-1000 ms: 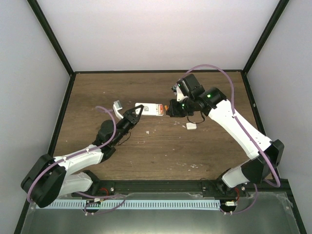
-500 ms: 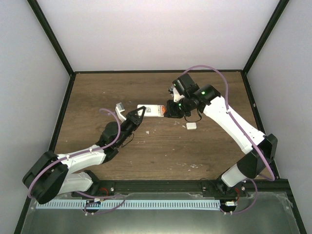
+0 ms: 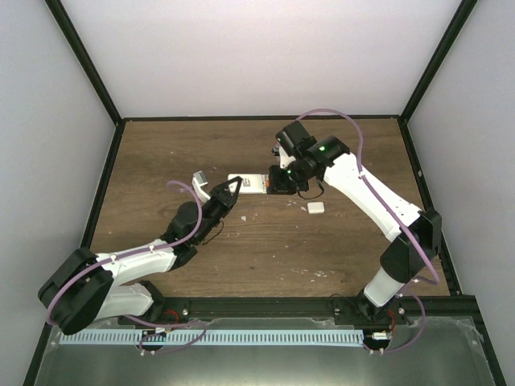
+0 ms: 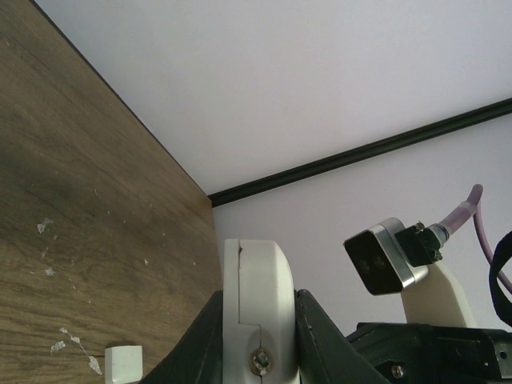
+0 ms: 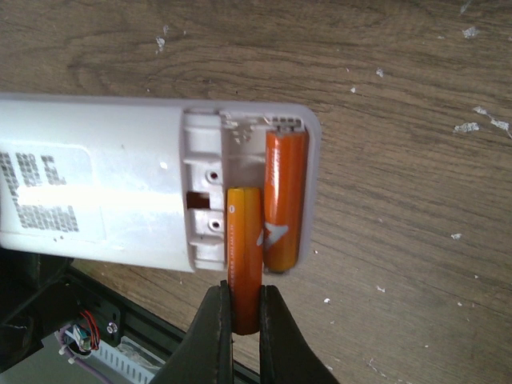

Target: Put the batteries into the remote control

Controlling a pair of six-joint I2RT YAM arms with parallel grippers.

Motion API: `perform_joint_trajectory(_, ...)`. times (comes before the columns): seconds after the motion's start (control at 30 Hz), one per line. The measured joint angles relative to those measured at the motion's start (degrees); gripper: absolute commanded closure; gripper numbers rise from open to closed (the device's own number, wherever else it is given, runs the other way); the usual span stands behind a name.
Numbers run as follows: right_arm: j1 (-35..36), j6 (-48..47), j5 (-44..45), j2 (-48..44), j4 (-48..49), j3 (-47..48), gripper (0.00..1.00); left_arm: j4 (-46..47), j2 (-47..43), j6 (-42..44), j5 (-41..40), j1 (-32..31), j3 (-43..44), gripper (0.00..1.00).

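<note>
Dark wooden surface (image 3: 265, 257), white walls (image 3: 265, 48), black frame (image 3: 257, 118), left end effector (image 3: 232, 190) raised, clenched on the end of the remote control (image 5: 96, 192), right end effector (image 5: 244, 340) bent down, grasping one battery (image 5: 244, 248) at the open compartment (image 5: 210, 200), second battery (image 5: 286, 200) seated inside.

Remote control (image 5: 104, 192) was white plastic, smooth, slightly glossy, with a shiny silvery label (image 5: 40, 196). Batteries (image 5: 286, 200) wore glossy orange wrap. Fingers (image 5: 210, 340) of my right gripper (image 5: 245, 320) were matt black plastic. Table (image 5: 384, 96) was matt dark wood grain, flecked with pale chips.
</note>
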Motion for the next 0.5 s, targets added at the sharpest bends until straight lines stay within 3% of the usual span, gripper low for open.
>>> perform_joint_trajectory(0.5, 0.0, -0.1, 0.8, 2.0, 0.6, 0.8, 0.98, -1.1, 0.0, 0.0, -0.5, -0.1, 0.0, 1.0)
